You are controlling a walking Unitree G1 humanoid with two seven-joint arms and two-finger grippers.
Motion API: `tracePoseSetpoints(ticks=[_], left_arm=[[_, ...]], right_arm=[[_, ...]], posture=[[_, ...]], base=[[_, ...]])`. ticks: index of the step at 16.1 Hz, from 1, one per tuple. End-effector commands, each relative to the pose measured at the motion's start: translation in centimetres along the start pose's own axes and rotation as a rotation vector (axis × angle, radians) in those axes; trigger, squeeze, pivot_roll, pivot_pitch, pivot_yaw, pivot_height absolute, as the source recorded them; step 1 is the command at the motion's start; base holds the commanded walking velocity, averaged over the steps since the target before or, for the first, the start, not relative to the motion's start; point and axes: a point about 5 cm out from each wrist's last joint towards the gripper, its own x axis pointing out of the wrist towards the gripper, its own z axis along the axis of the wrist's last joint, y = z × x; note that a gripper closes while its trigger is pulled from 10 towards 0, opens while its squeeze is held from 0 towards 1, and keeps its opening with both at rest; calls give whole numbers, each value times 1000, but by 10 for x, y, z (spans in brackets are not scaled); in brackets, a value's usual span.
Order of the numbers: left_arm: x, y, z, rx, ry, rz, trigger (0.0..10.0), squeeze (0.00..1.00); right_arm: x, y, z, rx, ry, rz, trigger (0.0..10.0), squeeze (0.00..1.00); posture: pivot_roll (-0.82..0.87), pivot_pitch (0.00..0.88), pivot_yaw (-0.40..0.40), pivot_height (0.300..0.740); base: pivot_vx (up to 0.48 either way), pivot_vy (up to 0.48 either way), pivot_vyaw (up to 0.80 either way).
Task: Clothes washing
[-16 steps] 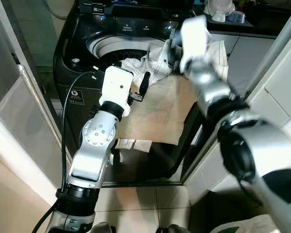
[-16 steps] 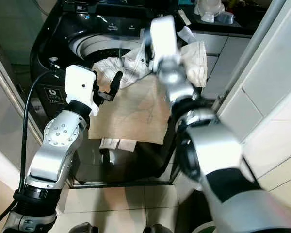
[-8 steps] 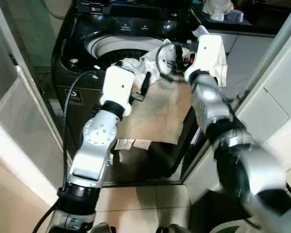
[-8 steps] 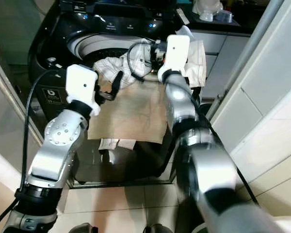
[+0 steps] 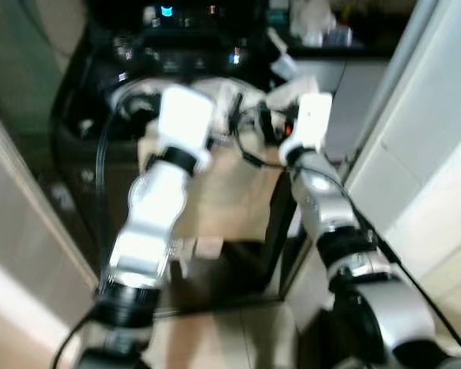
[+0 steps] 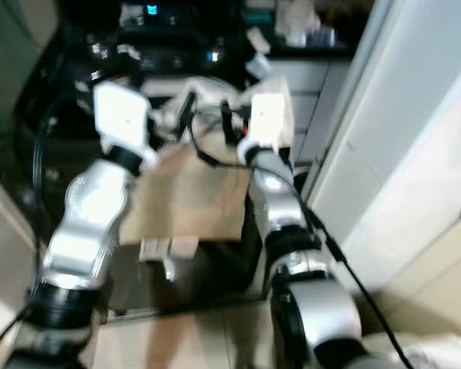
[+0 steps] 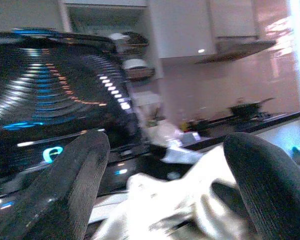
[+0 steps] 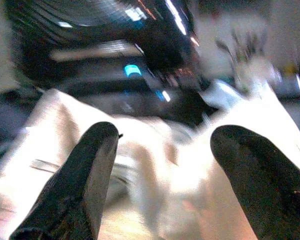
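Eye views, blurred: both arms are raised over the washing machine [image 5: 100,100]; a beige cloth [image 5: 230,184] drapes over its front edge, wall panels close by on the right.

Left wrist: left gripper [image 7: 165,185] has its fingers apart, above white clothes [image 7: 160,205].

Right wrist: right gripper [image 8: 175,175] is spread wide over the clothes.

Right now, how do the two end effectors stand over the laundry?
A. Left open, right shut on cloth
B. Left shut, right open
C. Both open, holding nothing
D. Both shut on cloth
C: in the wrist views the left end effector and right end effector have fingers spread wide, with the pale clothes beyond them, ungripped.
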Motion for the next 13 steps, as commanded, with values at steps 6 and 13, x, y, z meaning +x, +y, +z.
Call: tracePoseSetpoints(ticks=[6,13], left_arm=[[0,20,15,34,-53,107,10000,0],[-4,18,17,40,-42,105,10000,0]], right_arm=[[17,35,-6,96,265,153,10000,0],[43,44,49,-339,62,90,10000,0]], posture=[[31,0,-71,740],[67,0,-77,740]], base=[[77,0,0],[0,0,0]])
